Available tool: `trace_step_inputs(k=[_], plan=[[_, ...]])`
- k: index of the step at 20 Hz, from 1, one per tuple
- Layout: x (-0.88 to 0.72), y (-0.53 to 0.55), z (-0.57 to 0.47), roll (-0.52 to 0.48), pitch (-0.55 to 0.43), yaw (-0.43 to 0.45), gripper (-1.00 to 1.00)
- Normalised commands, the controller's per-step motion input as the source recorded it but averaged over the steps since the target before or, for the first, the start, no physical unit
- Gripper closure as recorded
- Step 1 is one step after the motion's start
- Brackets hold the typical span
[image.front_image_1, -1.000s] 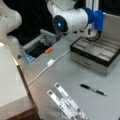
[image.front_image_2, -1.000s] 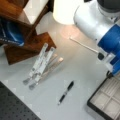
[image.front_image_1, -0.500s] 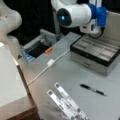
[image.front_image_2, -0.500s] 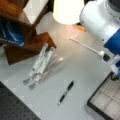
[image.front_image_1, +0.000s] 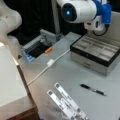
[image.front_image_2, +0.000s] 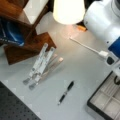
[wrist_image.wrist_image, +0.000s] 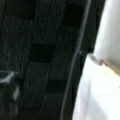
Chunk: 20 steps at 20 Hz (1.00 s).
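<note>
The white arm (image.front_image_1: 77, 10) with its blue joint (image.front_image_1: 103, 11) hangs high over the table's far side, above the grey compartment box (image.front_image_1: 96, 53); in a front view the arm (image.front_image_2: 102, 20) fills the top right. My gripper's fingers do not show in either front view. The wrist view shows only a dark backdrop (wrist_image.wrist_image: 37, 50), a white surface (wrist_image.wrist_image: 100, 87) on its right and a gripper finger at its lower left. A black pen (image.front_image_1: 93, 89) (image.front_image_2: 66, 92) lies on the grey table. Beside it lies a folded metal stand (image.front_image_1: 66, 103) (image.front_image_2: 40, 65).
A white cable with an inline block (image.front_image_1: 50, 62) (image.front_image_2: 87, 47) crosses the table toward the grey compartment box, with a small orange item (image.front_image_1: 48, 50) next to it. A white lamp shade (image.front_image_2: 68, 11) and a wooden shelf (image.front_image_2: 25, 42) stand at a front view's top, the shelf on the left.
The arm has swung a little to a front view's right and risen. The pen, the stand, the box and the cable have not moved.
</note>
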Motion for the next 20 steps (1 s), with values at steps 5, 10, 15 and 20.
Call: trace_step_inputs(k=[5,10,15,20], plan=[[0.21,0.17,0.08,0.0,0.082,-0.062,-1.0],[0.16,0.18,0.1,-0.072,0.113,-0.035,-1.0],[0.1,0.27,0.08,-0.123,0.101,0.09,-1.0],[0.15,0.32,0.08,-0.128,0.046,0.172,-1.0]])
